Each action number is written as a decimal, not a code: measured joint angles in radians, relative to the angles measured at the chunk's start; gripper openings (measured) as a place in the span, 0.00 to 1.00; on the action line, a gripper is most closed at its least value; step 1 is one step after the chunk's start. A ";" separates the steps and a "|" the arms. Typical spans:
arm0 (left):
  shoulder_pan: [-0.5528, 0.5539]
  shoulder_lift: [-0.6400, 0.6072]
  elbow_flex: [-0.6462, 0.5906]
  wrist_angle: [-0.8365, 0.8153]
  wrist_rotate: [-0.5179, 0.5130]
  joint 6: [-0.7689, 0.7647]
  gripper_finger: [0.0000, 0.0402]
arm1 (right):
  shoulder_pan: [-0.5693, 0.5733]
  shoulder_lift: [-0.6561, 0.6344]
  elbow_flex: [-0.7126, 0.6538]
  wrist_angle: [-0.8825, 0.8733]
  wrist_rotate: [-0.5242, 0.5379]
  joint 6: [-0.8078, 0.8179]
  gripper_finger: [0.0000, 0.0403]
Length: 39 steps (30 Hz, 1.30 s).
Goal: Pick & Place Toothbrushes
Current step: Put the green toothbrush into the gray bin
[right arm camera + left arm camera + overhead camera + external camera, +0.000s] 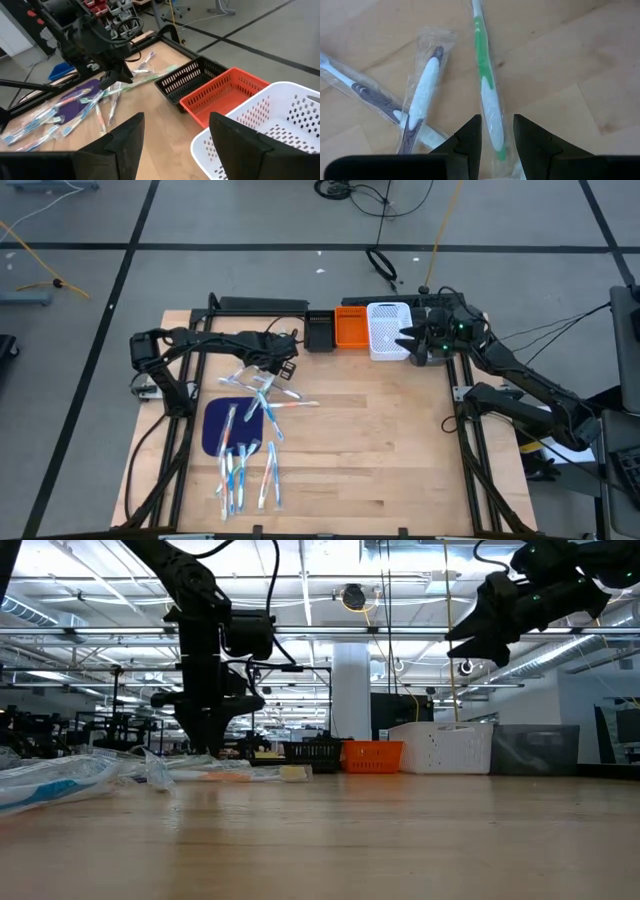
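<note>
The left gripper (497,137) is lowered over the far end of a scatter of wrapped toothbrushes (250,445) on the wooden table (390,450), its fingers (466,142) set astride a green-and-white toothbrush (487,95) still lying flat in its clear wrapper; whether the brush is actually pinched cannot be told, though the jaws are seen parted to either side of it. Two purple-and-white brushes (422,95) are crossed just beside it. Most of the remaining brushes are spread over and around a dark blue mat (222,425) toward the table's near left. The right gripper (175,145) is held above the white bin (388,330) with its jaws released and nothing between them. The white bin is lined up along the far edge with an orange bin (351,328) and a black bin (320,332), touching side by side; no toothbrush is seen in the bin parts that show.
</note>
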 joint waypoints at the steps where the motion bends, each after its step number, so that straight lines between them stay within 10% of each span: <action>1: 0.000 0.000 0.000 0.000 0.000 0.000 0.28 | 0.003 0.000 0.000 0.000 0.000 0.000 0.53; 24: 0.027 0.089 0.000 0.044 0.026 0.026 0.28 | 0.044 0.000 0.000 0.000 0.002 0.014 0.53; 32: 0.027 0.089 0.001 0.040 0.023 0.044 0.04 | 0.044 0.000 0.000 0.000 0.001 0.015 0.53; 39: 0.027 0.087 0.002 0.040 0.018 0.053 0.02 | 0.044 0.000 0.000 0.000 0.001 0.015 0.53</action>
